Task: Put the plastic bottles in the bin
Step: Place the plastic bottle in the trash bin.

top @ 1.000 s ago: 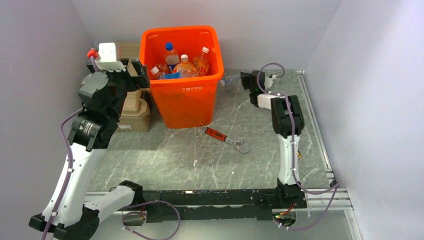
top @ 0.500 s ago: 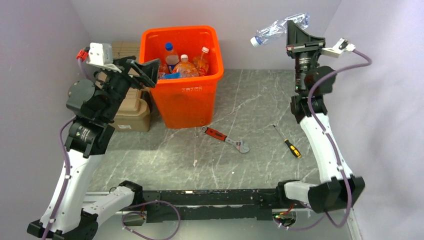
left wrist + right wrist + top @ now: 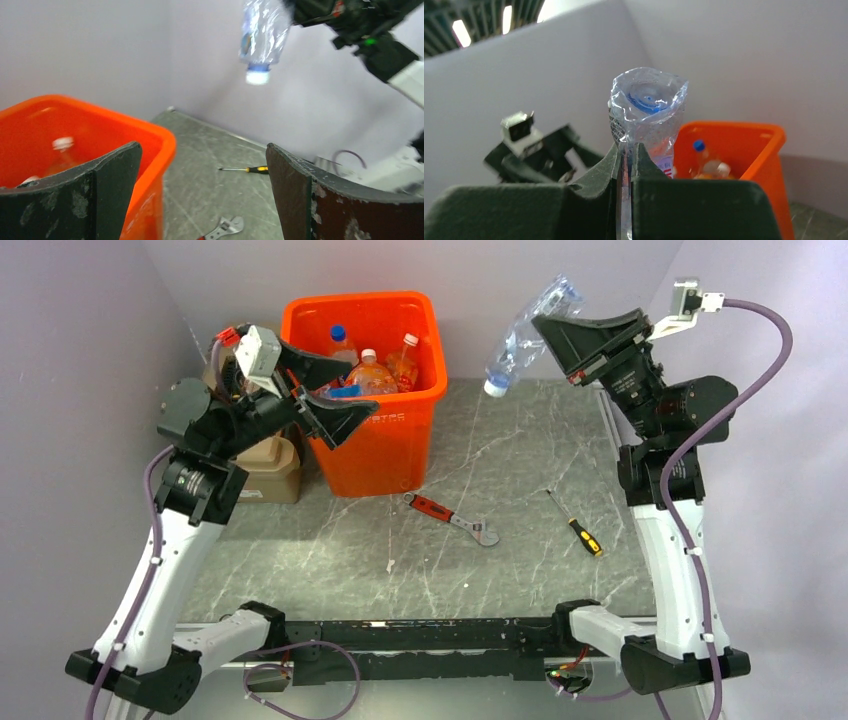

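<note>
Right hand (image 3: 548, 328), clamped on a crushed clear bottle (image 3: 518, 338) held aloft right of the orange bin (image 3: 372, 445), must next pass it to the other hand; left hand (image 3: 335, 392) gapes empty.

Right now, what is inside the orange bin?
Several plastic bottles, blue- and white-capped ones on top. Whatever lies beneath is hidden, and the left end effector covers the bin's near-left corner.

Since a second ago the right end effector (image 3: 552, 328) is up off the grey marbled surface (image 3: 500, 470), clamped on a crushed clear plastic bottle (image 3: 522, 332). The bottle goes from near level to cap-down, closer to the tall bright-orange plastic bin (image 3: 385, 435). Meanwhile the left end effector (image 3: 335, 390) swings from beside the bin to its near-left corner. The small yellow-handled screwdriver (image 3: 575, 525) is now uncovered.
</note>
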Tool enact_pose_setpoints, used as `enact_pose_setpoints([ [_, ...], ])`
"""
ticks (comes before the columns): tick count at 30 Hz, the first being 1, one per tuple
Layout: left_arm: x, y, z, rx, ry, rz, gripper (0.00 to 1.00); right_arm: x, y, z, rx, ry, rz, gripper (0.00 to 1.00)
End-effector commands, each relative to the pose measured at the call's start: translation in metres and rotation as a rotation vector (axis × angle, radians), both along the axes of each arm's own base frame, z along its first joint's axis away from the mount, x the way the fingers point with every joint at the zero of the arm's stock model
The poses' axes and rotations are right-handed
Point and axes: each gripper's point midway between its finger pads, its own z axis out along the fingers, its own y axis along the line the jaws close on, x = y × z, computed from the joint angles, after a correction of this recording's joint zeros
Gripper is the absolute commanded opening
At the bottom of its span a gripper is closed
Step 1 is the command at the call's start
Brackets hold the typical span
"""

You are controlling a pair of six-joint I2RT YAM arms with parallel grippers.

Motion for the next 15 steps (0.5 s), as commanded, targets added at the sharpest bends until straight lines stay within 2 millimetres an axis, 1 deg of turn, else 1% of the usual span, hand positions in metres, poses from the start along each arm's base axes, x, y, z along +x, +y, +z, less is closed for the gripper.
enact_pose_setpoints([
  [1, -0.041, -0.027, 0.017, 0.024, -0.049, -0.327, 0.99, -0.052, 0.023, -0.013, -0.167, -0.012, 0.18, 0.0],
  [3, -0.044, -0.034, 0.019, 0.004, -0.031, -0.409, 1.0, -0.062, 0.027, -0.015, -0.191, -0.017, 0.195, 0.0],
  [4, -0.045, -0.037, 0.025, -0.018, -0.042, -0.442, 1.0, -0.066, 0.029, -0.015, -0.199, -0.025, 0.209, 0.0],
  [6, -0.042, -0.043, 0.028, -0.046, 0.02, -0.503, 1.0, -0.069, 0.033, -0.021, -0.209, -0.004, 0.233, 0.0],
  [9, -0.031, -0.052, 0.032, -0.071, 0.081, -0.548, 0.99, -0.073, 0.037, -0.026, -0.21, 0.002, 0.265, 0.0],
  [11, -0.035, -0.066, 0.035, -0.067, 0.08, -0.6, 1.0, -0.075, 0.043, -0.027, -0.205, -0.006, 0.294, 0.0],
  [13, -0.041, -0.086, 0.028, -0.027, 0.109, -0.631, 0.99, -0.074, 0.05, -0.029, -0.202, 0.002, 0.327, 0.0],
  [15, -0.048, -0.106, 0.022, 0.022, 0.089, -0.64, 1.0, -0.075, 0.06, -0.031, -0.202, 0.008, 0.365, 0.0],
])
